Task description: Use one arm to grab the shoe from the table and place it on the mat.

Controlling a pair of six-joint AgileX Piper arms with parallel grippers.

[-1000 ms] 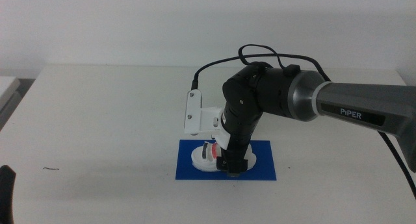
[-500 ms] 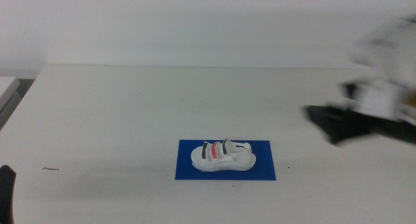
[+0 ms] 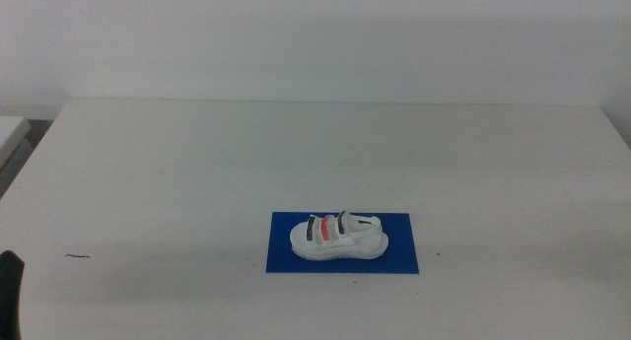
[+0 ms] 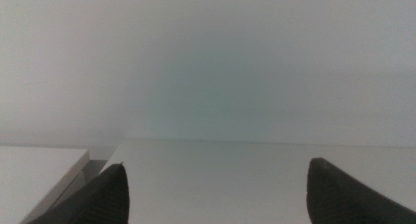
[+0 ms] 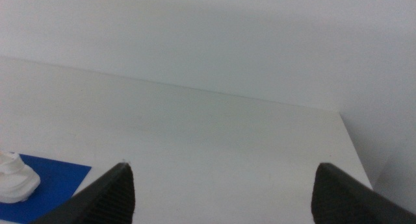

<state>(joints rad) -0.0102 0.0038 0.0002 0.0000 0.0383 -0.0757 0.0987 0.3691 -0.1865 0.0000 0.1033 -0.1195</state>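
Observation:
The white shoe [image 3: 338, 237] with black, red and grey straps lies on its sole on the blue mat [image 3: 399, 256], near the front middle of the white table [image 3: 197, 163]. No gripper touches it. My right gripper [image 5: 224, 198] is open and empty, out of the middle view at the front right; the right wrist view shows a corner of the mat [image 5: 55, 172] and the shoe's end [image 5: 14, 178]. My left gripper [image 4: 218, 198] is open and empty; one dark jaw shows at the middle view's bottom left edge [image 3: 10, 296].
A small dark mark [image 3: 77, 256] lies on the table at the front left. A second white surface [image 4: 36, 172] stands beside the table's left edge.
My right arm let go of the shoe on the mat, drew back to the right and left the middle view. The shoe stays on the mat.

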